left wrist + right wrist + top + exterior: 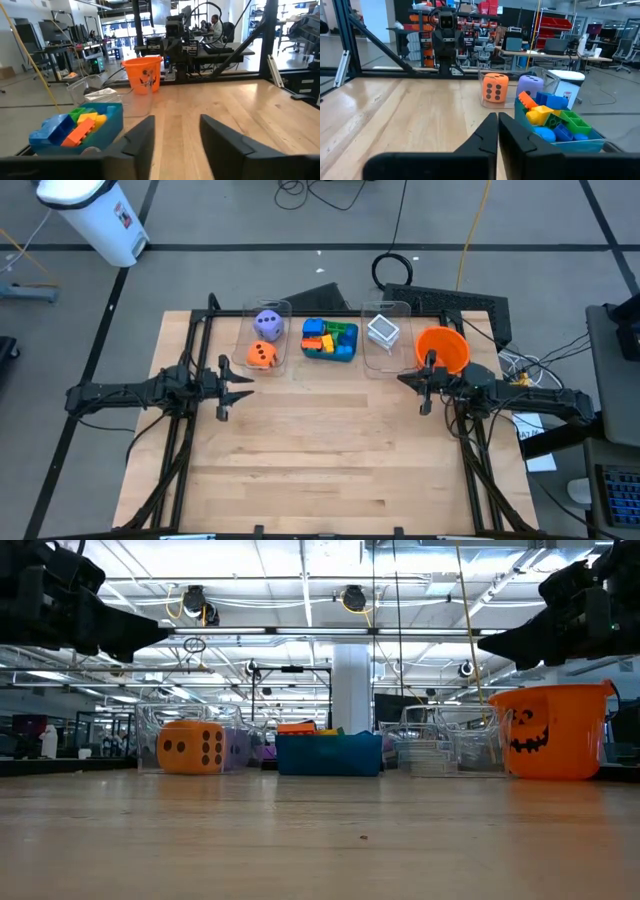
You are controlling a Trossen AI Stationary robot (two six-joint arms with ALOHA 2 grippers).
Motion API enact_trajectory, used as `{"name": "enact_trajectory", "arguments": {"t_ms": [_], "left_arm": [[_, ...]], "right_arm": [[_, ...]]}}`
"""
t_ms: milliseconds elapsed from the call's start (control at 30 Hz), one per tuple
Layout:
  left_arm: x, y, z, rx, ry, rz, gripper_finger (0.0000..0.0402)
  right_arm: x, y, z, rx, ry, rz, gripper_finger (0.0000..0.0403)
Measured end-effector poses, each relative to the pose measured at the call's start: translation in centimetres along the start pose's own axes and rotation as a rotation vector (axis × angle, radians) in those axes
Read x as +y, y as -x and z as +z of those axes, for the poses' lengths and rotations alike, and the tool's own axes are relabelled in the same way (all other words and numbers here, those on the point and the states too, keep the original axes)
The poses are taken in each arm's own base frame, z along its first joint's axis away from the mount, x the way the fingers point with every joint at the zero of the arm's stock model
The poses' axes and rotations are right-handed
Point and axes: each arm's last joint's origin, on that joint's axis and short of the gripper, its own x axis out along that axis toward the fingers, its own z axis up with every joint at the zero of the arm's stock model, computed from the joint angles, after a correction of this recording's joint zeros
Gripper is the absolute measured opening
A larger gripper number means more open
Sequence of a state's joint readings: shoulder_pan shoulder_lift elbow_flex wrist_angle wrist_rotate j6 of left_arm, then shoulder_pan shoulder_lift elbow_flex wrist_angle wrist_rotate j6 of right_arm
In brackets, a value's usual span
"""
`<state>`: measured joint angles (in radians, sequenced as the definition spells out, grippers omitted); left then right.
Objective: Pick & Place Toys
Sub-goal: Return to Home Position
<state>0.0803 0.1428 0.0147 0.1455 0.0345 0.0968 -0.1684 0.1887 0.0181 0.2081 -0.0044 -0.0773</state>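
Note:
Along the table's far edge stand a clear bin with a purple die (267, 325) and an orange die (262, 356), a teal tray (349, 352) piled with coloured bricks (322, 338), and a clear bin with white cards (382, 332). My left gripper (243, 385) hovers at the table's left, level and pointing toward the right side, open and holding nothing (177, 122). My right gripper (405, 379) hovers at the table's right, level and pointing toward the left side, shut and holding nothing (497, 120). Both are well above the tabletop in the low view.
An orange pumpkin-face bucket (441, 350) stands at the far right, close beside my right arm. Bare wooden tabletop (330, 450) stretches between the two grippers and toward the near edge. Black frame rails (185, 440) run along both sides.

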Motion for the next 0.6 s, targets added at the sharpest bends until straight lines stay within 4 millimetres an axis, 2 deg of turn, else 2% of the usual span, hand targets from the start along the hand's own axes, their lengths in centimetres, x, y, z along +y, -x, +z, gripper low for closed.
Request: {"name": "enact_trajectory", "arguments": {"t_ms": [233,367,433,600], "left_arm": [[0.02,0.00,-0.12,0.013,-0.025,0.010,0.0053],[0.22,0.01,-0.16,0.023,-0.021,0.079,0.0008],[0.35,0.02,-0.20,0.029,-0.006,0.125,0.0006],[0.44,0.04,-0.25,0.037,0.020,0.159,0.0033]], "right_arm": [[-0.01,0.00,-0.01,0.001,0.016,-0.004,0.0010],[-0.01,0.00,-0.04,0.003,-0.007,-0.003,0.0010],[-0.01,0.00,-0.04,0.003,-0.010,-0.003,0.0011],[-0.01,0.00,-0.04,0.003,-0.012,-0.003,0.0011]]}}
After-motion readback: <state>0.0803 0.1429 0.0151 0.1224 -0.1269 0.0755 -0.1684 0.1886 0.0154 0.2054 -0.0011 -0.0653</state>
